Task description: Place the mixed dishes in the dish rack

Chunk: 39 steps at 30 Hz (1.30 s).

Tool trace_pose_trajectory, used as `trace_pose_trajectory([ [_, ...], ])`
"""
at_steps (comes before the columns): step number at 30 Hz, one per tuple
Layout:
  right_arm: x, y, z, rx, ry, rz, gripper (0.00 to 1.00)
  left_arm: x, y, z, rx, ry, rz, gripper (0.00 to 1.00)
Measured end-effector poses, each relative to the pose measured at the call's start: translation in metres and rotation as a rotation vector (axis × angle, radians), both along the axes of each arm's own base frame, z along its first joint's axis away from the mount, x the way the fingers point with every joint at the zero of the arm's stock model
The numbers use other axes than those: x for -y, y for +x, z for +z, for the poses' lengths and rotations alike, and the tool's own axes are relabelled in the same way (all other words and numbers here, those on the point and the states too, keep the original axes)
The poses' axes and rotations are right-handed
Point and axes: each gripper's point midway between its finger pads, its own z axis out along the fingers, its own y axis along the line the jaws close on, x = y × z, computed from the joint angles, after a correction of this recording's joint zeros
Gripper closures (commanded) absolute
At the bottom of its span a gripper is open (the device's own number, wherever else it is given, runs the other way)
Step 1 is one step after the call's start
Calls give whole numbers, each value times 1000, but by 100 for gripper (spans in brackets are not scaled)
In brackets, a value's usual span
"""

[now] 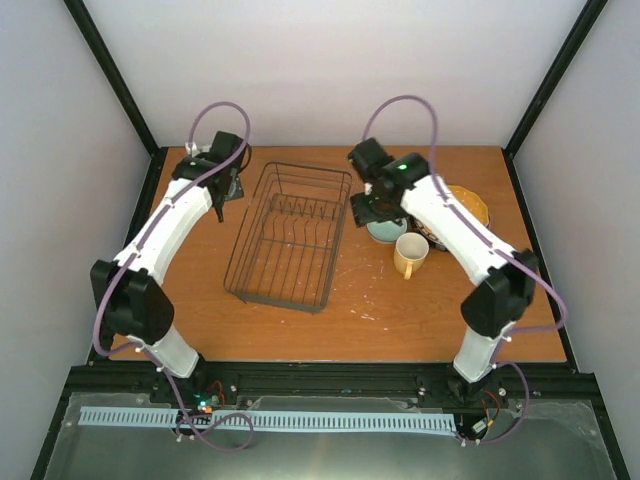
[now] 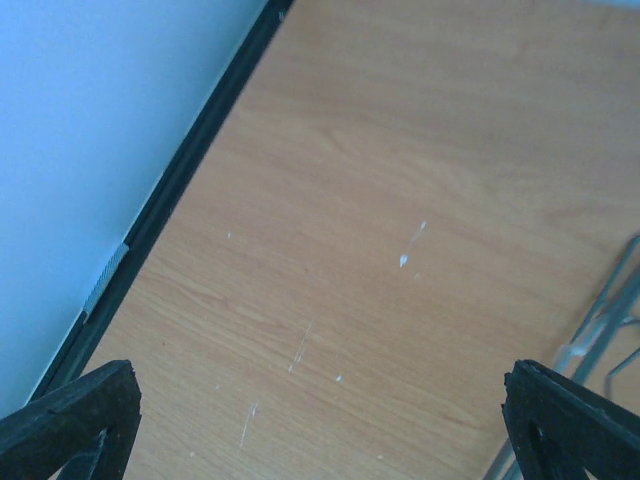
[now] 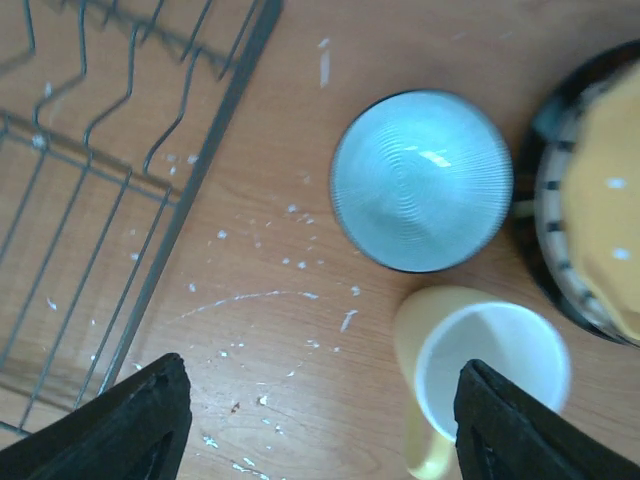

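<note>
Bowl [image 3: 422, 180] — pale mint, ribbed, upright

Pose: left arm [image 1: 165, 230] stretched forward along left side, left tool [image 2: 320, 430] jaws wide apart; right arm [image 1: 455, 225] angled inward, right tool [image 3: 318, 420] facing down, jaws wide apart.

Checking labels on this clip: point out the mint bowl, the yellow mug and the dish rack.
mint bowl [image 3: 420, 180], right wrist view, centre of ribbed surface.
yellow mug [image 3: 485, 372], right wrist view, white inside.
dish rack [image 1: 275, 301], top external view, near rim wire.
</note>
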Motion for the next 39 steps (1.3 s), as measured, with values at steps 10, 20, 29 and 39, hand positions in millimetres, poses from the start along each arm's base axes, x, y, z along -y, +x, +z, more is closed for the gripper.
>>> trace_pose_trajectory([
  [10, 131, -33, 10, -45, 81, -390, 66, 0, -12, 55, 183, -60, -42, 2],
  [20, 129, -76, -54, -275, 125, -466, 58, 0, -25, 13, 88, -38, -85, 2],
  [29, 134, -59, -54, -219, 167, -543, 60, -6, -43, 25, 134, -43, -91, 1],
  [39, 156, -45, -80, -234, 154, -642, 62, -15, -52, 32, 155, -7, -80, 1],
])
